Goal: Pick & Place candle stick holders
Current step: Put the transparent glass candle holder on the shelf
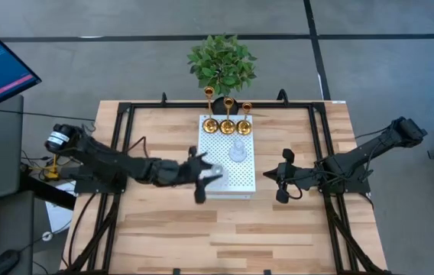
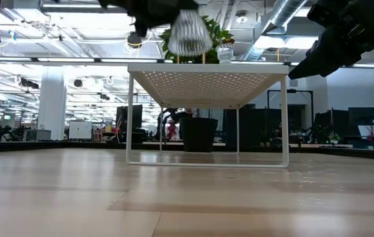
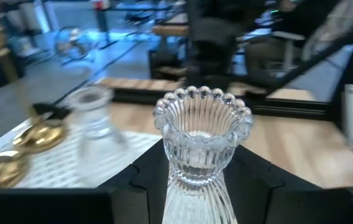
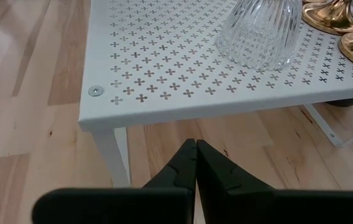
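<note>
Looks like mid-carry: the left claw [image 1: 202, 177] is clamped on a ribbed clear glass candle holder [image 3: 200, 146] over the white perforated shelf's [image 1: 236, 183] near-left corner, so next it needs setting down gently; right claw [image 4: 195, 163] waits pinched together.

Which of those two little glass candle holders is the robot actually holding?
The ribbed glass holder at the white stand's left edge, clamped in the left gripper. The other glass holder stands free mid-stand, near the gold holders.

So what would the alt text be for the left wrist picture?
A ribbed clear glass candle holder with a beaded rim stands upright between the left gripper's dark fingers. Behind it, a second glass holder and gold holder bases sit on the white perforated shelf.
</note>
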You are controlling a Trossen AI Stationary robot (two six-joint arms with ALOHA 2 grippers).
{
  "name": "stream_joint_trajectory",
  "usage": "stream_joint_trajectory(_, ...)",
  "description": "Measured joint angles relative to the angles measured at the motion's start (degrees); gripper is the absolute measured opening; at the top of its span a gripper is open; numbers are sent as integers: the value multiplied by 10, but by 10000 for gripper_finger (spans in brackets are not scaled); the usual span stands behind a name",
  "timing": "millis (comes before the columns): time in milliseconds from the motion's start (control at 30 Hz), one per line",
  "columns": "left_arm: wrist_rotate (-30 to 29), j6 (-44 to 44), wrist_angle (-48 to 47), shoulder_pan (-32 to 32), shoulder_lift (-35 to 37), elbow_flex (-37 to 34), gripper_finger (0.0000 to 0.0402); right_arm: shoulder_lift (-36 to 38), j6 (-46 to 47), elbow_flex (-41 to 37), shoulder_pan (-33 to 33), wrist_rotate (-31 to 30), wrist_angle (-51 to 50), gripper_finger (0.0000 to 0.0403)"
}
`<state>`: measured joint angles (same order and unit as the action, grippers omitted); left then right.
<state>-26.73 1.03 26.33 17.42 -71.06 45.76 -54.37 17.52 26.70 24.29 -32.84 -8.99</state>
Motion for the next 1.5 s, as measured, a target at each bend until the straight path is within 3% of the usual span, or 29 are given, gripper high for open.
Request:
stream_joint_trajectory(367,6,46,2,-61,-47,0,134,0,0,0,0,0,-11,0)
stream_joint_trajectory(767,-1,53,11,-62,-67,0,135,0,0,0,0,0,-13,0)
stream_joint_trajectory(1500,0,53,12,-62,-68,0,179,0,0,0,0,0,-13,0)
